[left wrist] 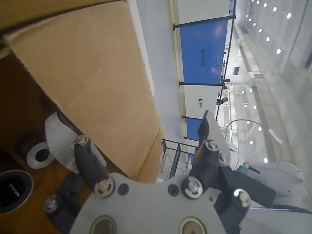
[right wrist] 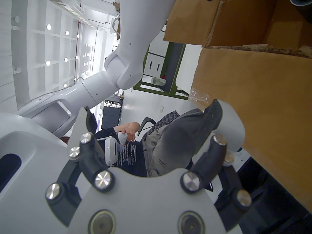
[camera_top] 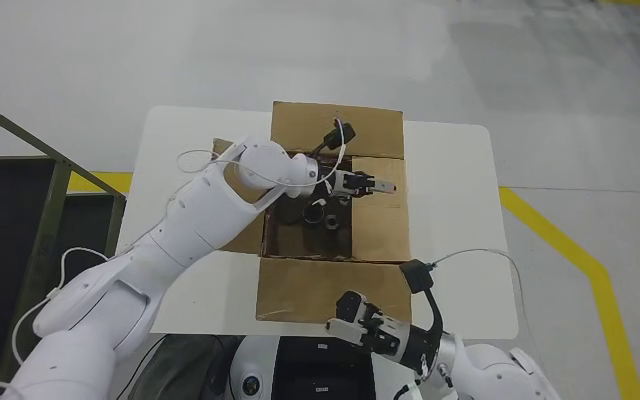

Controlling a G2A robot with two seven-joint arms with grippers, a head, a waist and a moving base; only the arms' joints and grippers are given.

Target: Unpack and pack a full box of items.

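**Cylinder lies back from the left gripper, low in the box**

A dark cylinder (camera_top: pixel 318 217) is seen standing upright on the floor of the open box (camera_top: pixel 335 125), its long axis vertical and its open mouth turned up. A white ring (left wrist: pixel 39 155) lies just beside it in the left wrist view. The box is set near the middle of the counter (camera_top: pixel 450 200), with three flaps spread outward and the right one folded in over the opening.

The left gripper (camera_top: pixel 385 186) is held above the box's right flap (camera_top: pixel 380 225), pointed toward the counter's right edge. Its fingers are spread wide and nothing is held. The flap is seen between them, but it cannot be told whether it is touched. The cylinder therefore lies below this gripper and back toward the box's middle, on the wrist side and not ahead of the fingertips.

The right gripper (camera_top: pixel 345 312) is also wide open and empty. It is held off the counter's near edge, just beyond the near flap (camera_top: pixel 320 285) and well apart from the cylinder.

The left arm is judged the nearer. A pull back from the flap and a turn downward would be needed before the upright cylinder could be taken from above.
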